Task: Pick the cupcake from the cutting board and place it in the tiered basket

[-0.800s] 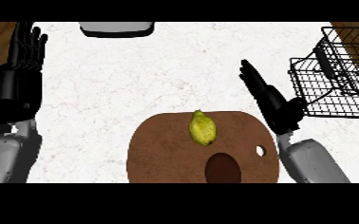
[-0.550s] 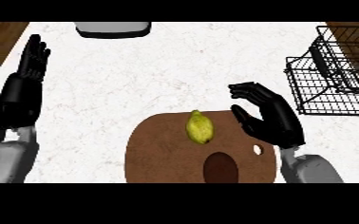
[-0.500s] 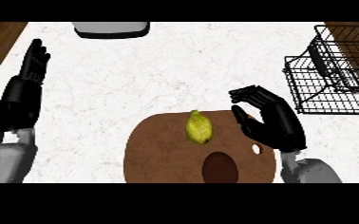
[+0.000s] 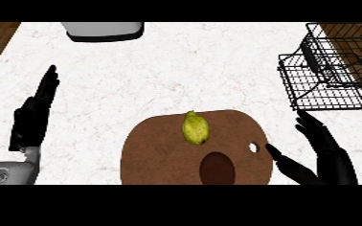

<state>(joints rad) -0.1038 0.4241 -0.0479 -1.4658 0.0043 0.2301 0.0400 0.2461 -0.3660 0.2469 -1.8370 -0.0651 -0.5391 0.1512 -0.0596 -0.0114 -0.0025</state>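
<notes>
Left hand point(image 4: 32, 117): resting at the counter's 9 o'clock edge, fingers straight, pressed together and pointing to 12 o'clock, holding nothing.
Counter point(image 4: 176, 72): white marble, carrying everything here.
Grey object point(image 4: 102, 30): sitting at 11 o'clock on the counter's far edge, partly cut off.
Cutting board point(image 4: 152, 158): round, brown, lying at 6 o'clock on the counter.
Yellow-green item point(image 4: 195, 128): the task's thing, looking more like a pear than a cupcake, lying on the board's 12 o'clock part, touched by neither hand.
Dark oval patch point(image 4: 217, 168): showing at the board's 6 o'clock; cannot tell what it is.
Right hand point(image 4: 322, 155): hovering at the board's 3 o'clock, fingers spread, thumb pointing toward the board, gripping nothing.
Tiered basket point(image 4: 318, 84): black wire, standing at 2 o'clock.
</notes>
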